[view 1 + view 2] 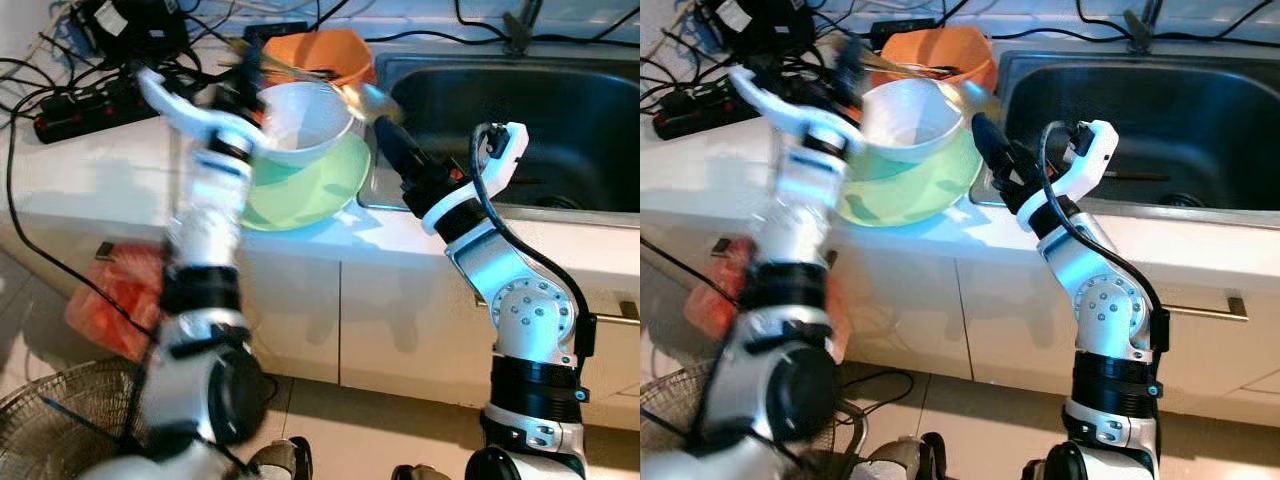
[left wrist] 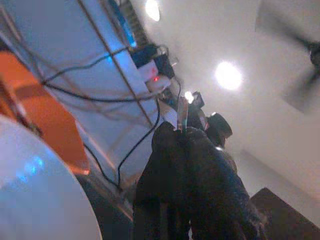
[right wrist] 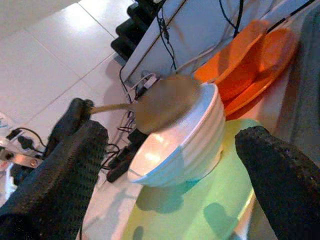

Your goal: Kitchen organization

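Observation:
A white bowl (image 1: 300, 120) sits in a wide green bowl (image 1: 315, 190) on the counter, with an orange bowl (image 1: 322, 55) behind them. My left gripper (image 1: 245, 72), blurred, is raised over the bowls and shut on the thin handle of a golden ladle (image 1: 368, 100). The handle sticks out past the shut fingers (image 2: 200, 165). The ladle head (image 3: 165, 100) hovers at the white bowl's rim on the sink side. My right gripper (image 1: 388, 128) stands open just right of the bowls, pointing at the ladle head, its fingers (image 3: 55, 175) spread wide with nothing between them.
A steel sink (image 1: 520, 110) lies to the right of the bowls. A power strip (image 1: 85, 105) and tangled cables crowd the counter's back left. A red bag hangs from a cabinet handle, and on the floor is a wire fan (image 1: 50, 420).

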Available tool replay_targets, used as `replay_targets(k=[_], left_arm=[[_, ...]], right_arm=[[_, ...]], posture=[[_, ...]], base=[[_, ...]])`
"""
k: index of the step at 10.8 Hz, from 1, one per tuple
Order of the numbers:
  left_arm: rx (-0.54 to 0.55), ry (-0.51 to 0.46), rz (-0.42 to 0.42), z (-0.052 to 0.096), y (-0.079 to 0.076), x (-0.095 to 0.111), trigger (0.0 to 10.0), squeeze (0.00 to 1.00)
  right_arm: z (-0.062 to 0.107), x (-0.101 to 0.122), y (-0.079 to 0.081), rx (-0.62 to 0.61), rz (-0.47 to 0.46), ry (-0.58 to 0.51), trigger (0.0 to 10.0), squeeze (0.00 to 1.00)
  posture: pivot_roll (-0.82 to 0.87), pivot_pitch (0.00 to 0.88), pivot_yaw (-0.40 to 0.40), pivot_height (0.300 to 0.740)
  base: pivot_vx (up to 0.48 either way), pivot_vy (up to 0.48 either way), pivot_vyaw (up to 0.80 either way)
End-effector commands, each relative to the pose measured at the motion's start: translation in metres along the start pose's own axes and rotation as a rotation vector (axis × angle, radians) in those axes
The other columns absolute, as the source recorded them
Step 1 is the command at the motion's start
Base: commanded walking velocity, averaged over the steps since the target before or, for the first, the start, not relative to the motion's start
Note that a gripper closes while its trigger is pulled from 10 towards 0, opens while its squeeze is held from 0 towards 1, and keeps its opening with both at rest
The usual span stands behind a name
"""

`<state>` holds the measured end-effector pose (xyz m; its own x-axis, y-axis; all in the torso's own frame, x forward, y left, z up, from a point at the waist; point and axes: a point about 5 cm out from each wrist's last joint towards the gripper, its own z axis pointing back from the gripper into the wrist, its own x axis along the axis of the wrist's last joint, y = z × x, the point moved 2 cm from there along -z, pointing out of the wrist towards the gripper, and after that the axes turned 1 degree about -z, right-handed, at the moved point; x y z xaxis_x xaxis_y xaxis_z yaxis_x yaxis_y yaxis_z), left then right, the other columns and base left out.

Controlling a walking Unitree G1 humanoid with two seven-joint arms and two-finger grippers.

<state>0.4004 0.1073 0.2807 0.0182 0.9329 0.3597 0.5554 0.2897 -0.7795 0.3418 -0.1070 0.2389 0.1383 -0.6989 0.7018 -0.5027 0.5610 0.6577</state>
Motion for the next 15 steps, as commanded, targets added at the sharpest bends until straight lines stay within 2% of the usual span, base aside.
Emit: replay_targets(k=[1, 2, 3, 4, 7, 8, 9, 11, 12, 15], left_arm=[[-0.033, -0.002, 0.0, -0.002, -0.01, 0.001, 0.0, 0.0], [-0.039, 0.013, 0.008, -0.001, -0.013, -0.004, 0.0, 0.0], [-0.041, 0.028, 0.013, 0.002, -0.015, -0.009, 0.0, 0.0], [-0.04, 0.03, 0.015, 0.003, -0.015, -0.009, 0.0, 0.0], [-0.037, 0.044, 0.019, 0.007, -0.015, -0.01, 0.0, 0.0], [-0.034, 0.05, 0.023, 0.008, -0.015, -0.011, 0.0, 0.0], [-0.041, 0.062, 0.034, 0.008, -0.017, -0.015, 0.0, 0.0], [-0.039, 0.066, 0.039, 0.009, -0.017, -0.017, 0.0, 0.0], [-0.036, 0.07, 0.043, 0.01, -0.017, -0.018, 0.0, 0.0], [-0.027, 0.078, 0.057, 0.011, -0.015, -0.021, 0.0, 0.0]], right_arm=[[-0.003, 0.002, 0.005, 0.01, -0.012, -0.001, 10.0, 0.0], [-0.003, 0.002, 0.005, 0.011, -0.014, 0.0, 10.0, 0.0], [-0.004, 0.004, 0.006, 0.021, -0.018, -0.007, 3.6, 0.0], [-0.003, 0.005, 0.007, 0.028, -0.02, -0.015, 0.0, 0.0], [-0.004, 0.007, 0.007, 0.03, -0.016, -0.024, 0.0, 0.0], [-0.005, 0.008, 0.007, 0.029, -0.01, -0.023, 9.0, 0.0], [-0.005, 0.008, 0.006, 0.023, -0.007, -0.025, 10.0, 0.0], [-0.006, 0.008, 0.005, 0.018, -0.014, -0.03, 10.0, 0.0], [-0.006, 0.009, 0.005, 0.019, -0.024, -0.036, 0.2, 0.0], [-0.008, 0.01, 0.005, 0.018, -0.048, -0.053, 0.0, 0.0]], posture=[[-0.03, 0.076, 0.109, 0.74], [-0.03, 0.073, 0.109, 0.74], [-0.03, 0.07, 0.11, 0.74], [-0.03, 0.068, 0.11, 0.74], [-0.03, 0.06, 0.112, 0.74], [-0.03, 0.056, 0.113, 0.74], [-0.03, 0.058, 0.113, 0.74], [-0.03, 0.058, 0.113, 0.74], [-0.03, 0.064, 0.113, 0.74], [-0.03, 0.067, 0.115, 0.74]], base=[[0.0, 0.0, 0.0], [0.0, 0.0, 0.0], [0.0, 0.0, 0.0], [0.0, 0.0, 0.0], [0.0, 0.0, 0.0], [0.0, 0.0, 0.0], [0.0, 0.0, 0.0], [0.0, 0.0, 0.0], [0.0, 0.0, 0.0], [0.0, 0.0, 0.0]])
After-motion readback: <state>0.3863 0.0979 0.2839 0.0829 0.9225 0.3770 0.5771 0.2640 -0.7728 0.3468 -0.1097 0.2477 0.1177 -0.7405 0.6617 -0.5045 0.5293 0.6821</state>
